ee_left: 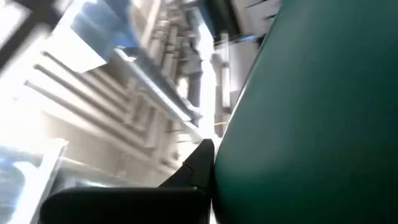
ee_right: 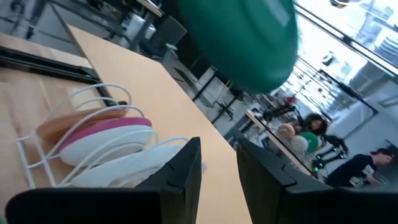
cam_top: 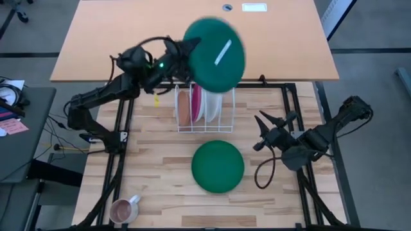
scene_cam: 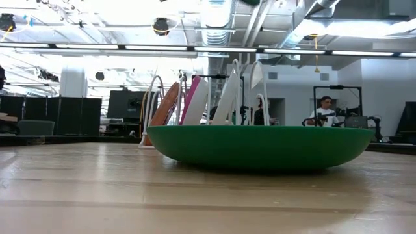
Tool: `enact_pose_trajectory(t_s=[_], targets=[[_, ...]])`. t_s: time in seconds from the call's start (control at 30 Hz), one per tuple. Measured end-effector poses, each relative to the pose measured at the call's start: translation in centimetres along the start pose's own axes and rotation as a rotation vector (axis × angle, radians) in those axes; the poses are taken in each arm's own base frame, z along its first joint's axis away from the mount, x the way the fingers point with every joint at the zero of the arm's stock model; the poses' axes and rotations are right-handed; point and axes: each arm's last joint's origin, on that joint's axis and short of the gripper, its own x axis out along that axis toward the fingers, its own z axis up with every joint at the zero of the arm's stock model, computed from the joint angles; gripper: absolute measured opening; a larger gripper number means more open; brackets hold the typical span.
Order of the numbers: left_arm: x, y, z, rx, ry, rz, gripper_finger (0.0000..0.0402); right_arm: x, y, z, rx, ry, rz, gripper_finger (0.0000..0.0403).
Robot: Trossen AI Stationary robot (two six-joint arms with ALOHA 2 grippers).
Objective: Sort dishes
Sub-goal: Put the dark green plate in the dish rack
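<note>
My left gripper (cam_top: 187, 48) is shut on a dark green plate (cam_top: 215, 53), held high over the white wire rack (cam_top: 205, 109). The plate also shows in the left wrist view (ee_left: 311, 112) and the right wrist view (ee_right: 239, 37). An orange-brown plate (cam_top: 183, 108), a magenta pink plate (cam_top: 196, 106) and a white plate (cam_top: 210, 106) stand on edge in the rack. A second dark green plate (cam_top: 218, 167) lies flat on the table in front of the rack. My right gripper (cam_top: 273, 123) is open and empty, to the right of the rack. My left gripper holds the green plate by its rim (cam_top: 192, 46), on the side toward the table's left. One finger (ee_left: 199, 165) lies against the plate's face; the other is hidden behind the plate. The fingers come from the left. The plate is lifted clear above the rack and tilted.
A small white mug (cam_top: 125, 208) stands near the table's near left corner. A light wooden desk (cam_top: 128, 38) lies beyond the far edge. A dark frame (cam_top: 308, 115) runs along the table's sides. A person (scene_cam: 323, 110) sits in the room behind.
</note>
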Motion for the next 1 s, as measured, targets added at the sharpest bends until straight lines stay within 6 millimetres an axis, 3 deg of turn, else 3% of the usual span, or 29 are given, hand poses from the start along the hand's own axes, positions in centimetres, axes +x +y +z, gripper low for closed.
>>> enact_pose_trajectory(t_s=[0.27,0.4,0.5,0.7,1.0], targets=[[3.7,4.1,-1.6,-0.004,0.002,0.163,0.0023,0.8,-0.1,-0.2,0.045,0.023,-0.031,0.0108],[5.9,3.4,-2.7,0.009,-0.059,0.364,0.0023,0.6,0.0,-0.4,0.108,0.018,0.003,0.0108],[6.8,2.5,-4.2,-0.079,-0.108,0.376,0.0023,0.3,0.2,-0.7,0.127,0.014,0.037,0.0108],[8.1,-0.6,-7.8,-0.098,-0.026,0.138,0.0023,-0.1,0.2,-1.2,0.138,0.011,0.063,0.0108],[8.1,-6.1,-7.6,-0.102,-0.073,-0.37,0.0023,0.6,0.1,-1.8,0.056,0.034,0.035,0.0108]])
